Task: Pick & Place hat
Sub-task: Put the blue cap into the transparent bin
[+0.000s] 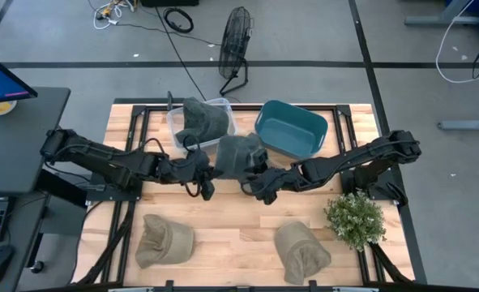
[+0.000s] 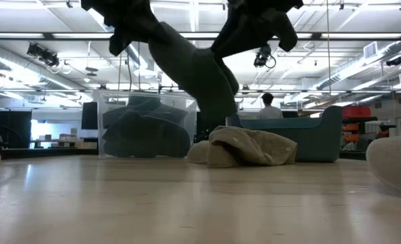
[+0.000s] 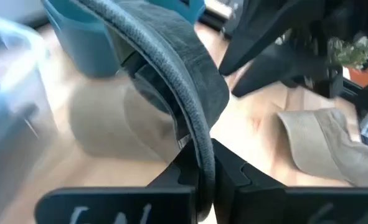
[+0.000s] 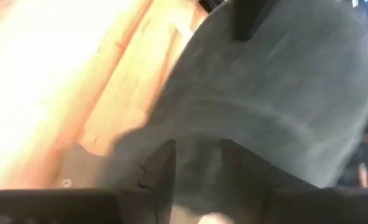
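A dark grey hat [image 1: 237, 154] hangs in the air over the middle of the table, between both grippers; in the low view the hat [image 2: 200, 81] droops well clear of the wood. My left gripper [image 1: 209, 172] is shut on its left side and my right gripper [image 1: 255, 174] is opening at its right side. Behind it stands a clear bin [image 1: 203, 122] with another grey hat inside, and next to that a teal bin [image 1: 292, 130]. My left gripper pinches the hat's thick rolled edge [image 3: 201, 149] between its two fingers, which lie across that edge. The hat is lifted clear and arches away from the fingers. My right gripper has the grey cloth at the hat's right side [image 4: 199, 158] between its fingers [image 4: 162, 168]; which part it is cannot be told. The hat hangs below, clear of the table.
Two beige hats lie near the table's near edge, one left [image 1: 164, 241] and one right [image 1: 301, 251]. A small green plant [image 1: 355, 219] stands at the right. In the low view a beige hat [image 2: 247, 148] lies under the hanging one. A person shows far behind the table.
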